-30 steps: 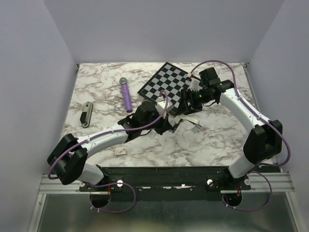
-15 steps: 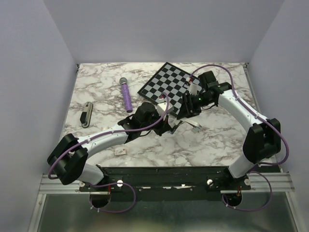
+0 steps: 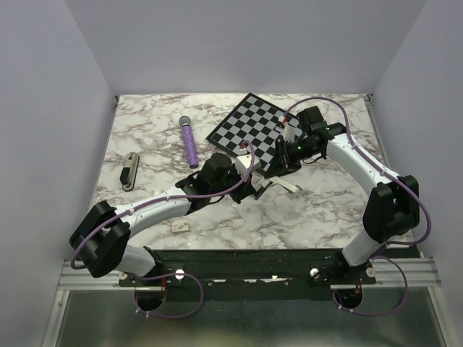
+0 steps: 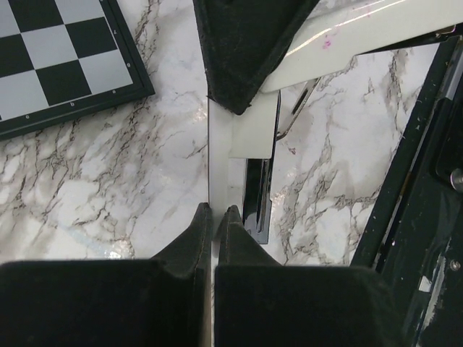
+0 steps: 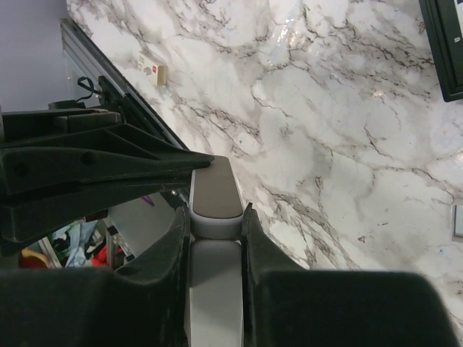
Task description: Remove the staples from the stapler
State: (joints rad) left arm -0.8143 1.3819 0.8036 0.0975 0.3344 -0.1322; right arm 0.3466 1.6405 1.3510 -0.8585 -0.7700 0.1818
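The stapler (image 3: 282, 186) lies just 4 o'clock of the middle of the bench (image 3: 325, 210), caught between both arms. The left jaws are pressed together on its thin pale plate, with the black channel running alongside. A second ago the right jaws stood wide apart and further toward 1 o'clock, over the chessboard's near corner. They have since come onto the stapler and narrowed. The right wrist view shows a finger against each side of the grey arm with the rounded dark end, so they look clamped on it.

With each arm gripping a different part, I judge the stapler is already open and now set to be left to the right jaws. A small grey block of staples lies on the bench by the stapler, so the unloading itself looks already done.

Outward from there, counted:
- one chessboard (image 3: 249, 126) at 12 o'clock of the stapler
- one purple cylinder (image 3: 189, 144) at 10 o'clock
- one dark-and-grey bar (image 3: 130, 171) at 9 o'clock, near the bench's edge
- one small pale box (image 3: 179, 226) at 8 o'clock
- one stapler and two arms
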